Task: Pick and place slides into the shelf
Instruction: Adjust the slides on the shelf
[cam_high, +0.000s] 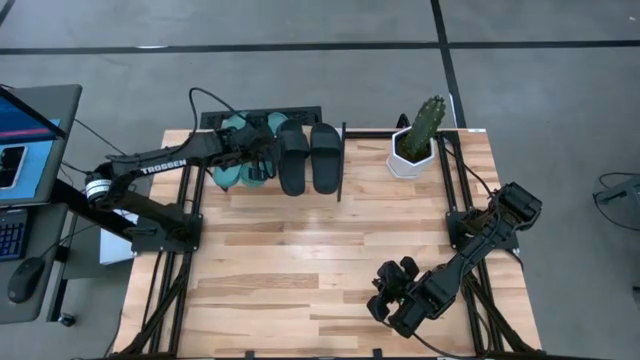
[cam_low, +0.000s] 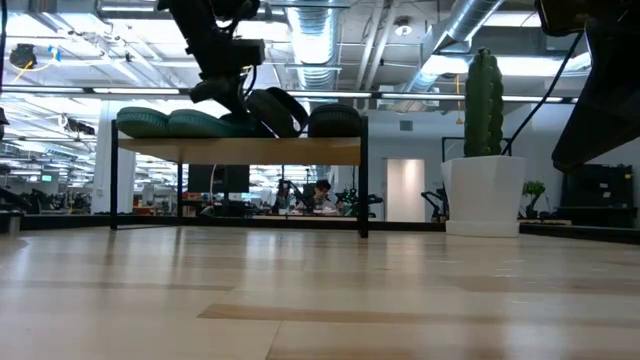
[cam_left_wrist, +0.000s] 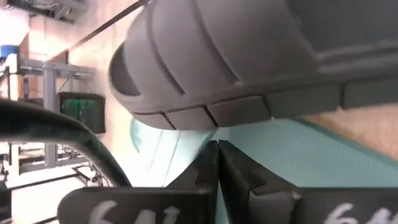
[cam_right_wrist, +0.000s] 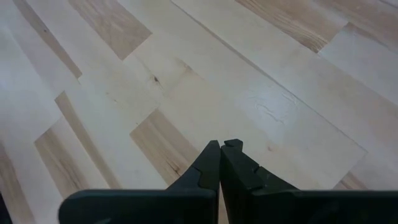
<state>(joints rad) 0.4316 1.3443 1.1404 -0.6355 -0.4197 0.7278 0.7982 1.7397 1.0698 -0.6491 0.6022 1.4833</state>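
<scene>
The shelf (cam_low: 300, 150) stands at the table's far edge, left of the middle. On its top board lie two teal-green slides (cam_high: 228, 165) side by side on the left. Two black slides (cam_high: 308, 158) lie to their right. In the low view the nearer black slide (cam_low: 275, 108) looks tilted. My left gripper (cam_high: 265, 165) is shut and hovers low over the shelf, between the right teal slide (cam_left_wrist: 298, 155) and the left black slide (cam_left_wrist: 236, 56). My right gripper (cam_high: 383, 300) is shut and waits over bare table near the front right. My left gripper comes at the shelf slanting down from the table's left. Its shut fingertips (cam_left_wrist: 208, 155) stand right at the side edge of the left black slide's sole (cam_left_wrist: 236, 112), over the teal slide. I cannot tell whether they touch either slide.
A cactus in a white pot (cam_high: 413, 150) stands at the far edge, right of the shelf. A desk with a screen and keyboard (cam_high: 25, 140) sits off the table's left side. Bare wooden tabletop (cam_high: 300, 260) fills the middle and near part.
</scene>
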